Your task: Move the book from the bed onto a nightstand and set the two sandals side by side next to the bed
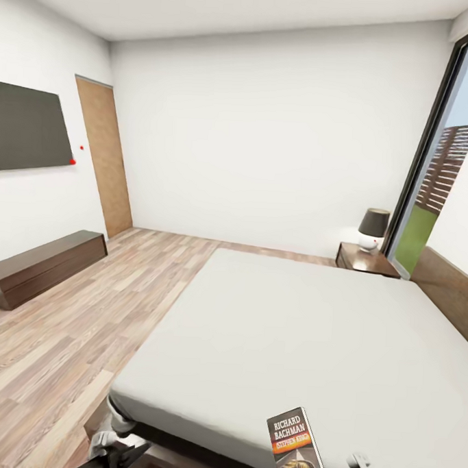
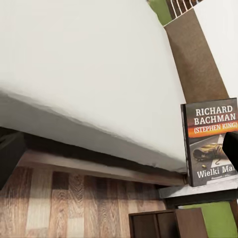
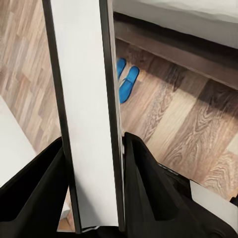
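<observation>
You are holding the book (image 1: 296, 446) upright in the right tool (image 3: 94, 198), its jaws clamped on the pages, above the bed's (image 1: 290, 340) near edge. The nightstand (image 1: 366, 260) is waiting well apart. Both sandals (image 3: 126, 82) are lying together on the floor. I cannot tell the left tool's state.

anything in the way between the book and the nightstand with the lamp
Nothing visible blocks it. The dark paperback book, clamped upright in the right gripper jaws, sits at the near edge of the grey-mattressed bed; only bare mattress lies between it and the small dark-brown nightstand at the far corner.
</observation>
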Motion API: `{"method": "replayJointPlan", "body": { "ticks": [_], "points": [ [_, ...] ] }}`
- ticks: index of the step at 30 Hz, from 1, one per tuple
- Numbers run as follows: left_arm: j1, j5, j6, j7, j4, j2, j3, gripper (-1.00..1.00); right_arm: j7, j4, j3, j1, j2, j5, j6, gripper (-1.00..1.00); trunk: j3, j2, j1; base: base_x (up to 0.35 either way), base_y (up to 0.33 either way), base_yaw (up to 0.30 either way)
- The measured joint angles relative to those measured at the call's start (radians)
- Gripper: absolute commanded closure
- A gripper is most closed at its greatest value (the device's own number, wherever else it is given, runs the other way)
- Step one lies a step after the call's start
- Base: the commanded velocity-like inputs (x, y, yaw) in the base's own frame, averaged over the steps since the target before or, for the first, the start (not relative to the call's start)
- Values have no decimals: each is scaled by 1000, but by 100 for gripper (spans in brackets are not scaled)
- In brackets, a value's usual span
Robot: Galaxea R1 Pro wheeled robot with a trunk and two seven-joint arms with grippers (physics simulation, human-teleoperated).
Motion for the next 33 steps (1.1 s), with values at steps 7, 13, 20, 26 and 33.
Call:
{"method": "replayJointPlan", "body": {
  "ticks": [7, 13, 20, 26, 33],
  "points": [
    [0, 0, 0, 0, 0, 0, 0, -100, 0, 0, 0, 0, 0, 0, 0, 100, 3, 0, 0, -8, 0, 218],
    [0, 0, 0, 0, 0, 0, -1, -100, 0, 0, 0, 0, 0, 0, 0, 100, 4, 0, 0, 0, 0, 230],
    [0, 0, 0, 0, 0, 0, -1, -100, -1, 0, 0, 0, 0, 0, 0, 100, 4, 0, 0, 0, 0, 231],
    [0, 0, 0, 1, 0, 0, -1, -100, -1, 0, 0, 0, 0, 0, 0, 100, 4, 0, 0, 0, 0, 232],
    [0, -3, -3, 270, -1, -28, -2, -100, -2, 0, 0, 0, 0, 0, 0, 100, 4, 0, 0, 0, 0, 232]
  ]
}}
